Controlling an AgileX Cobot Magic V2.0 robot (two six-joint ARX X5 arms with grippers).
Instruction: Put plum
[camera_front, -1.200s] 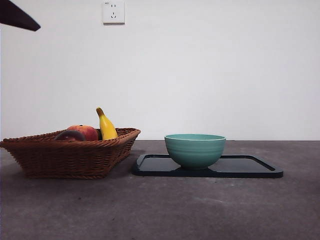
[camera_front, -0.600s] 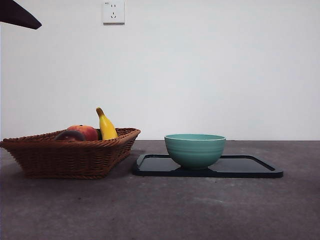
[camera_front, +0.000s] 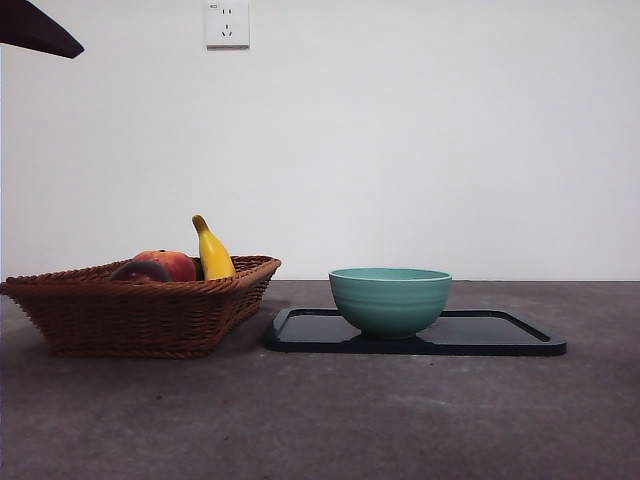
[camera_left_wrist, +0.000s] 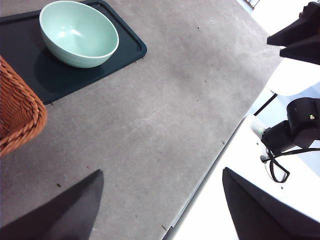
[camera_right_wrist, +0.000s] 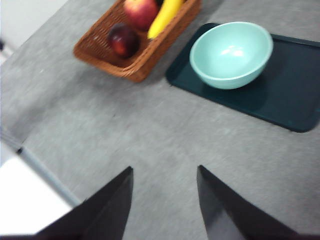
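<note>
At upper left of the right wrist view, the plum (camera_right_wrist: 123, 40) lies in the wicker basket (camera_right_wrist: 100, 56) beside a red fruit (camera_right_wrist: 140, 11). Both claws, right claw (camera_right_wrist: 165, 200) and left claw (camera_left_wrist: 160, 205), hang apart (empty). Descend straight over the plum, avoiding its neighbour.

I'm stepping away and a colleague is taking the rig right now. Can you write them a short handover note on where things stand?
Left gripper: open, holding nothing, high over bare table.
Right gripper: open, holding nothing, also raised over the table, away from the fruit.
The plum lies in the wicker basket beside the red-orange fruit and the banana.
The green bowl stands empty on the dark tray next to the basket.
Done: nothing yet; the plum is untouched.
Left: pick the plum out of the basket and place it, probably in the bowl.
</note>
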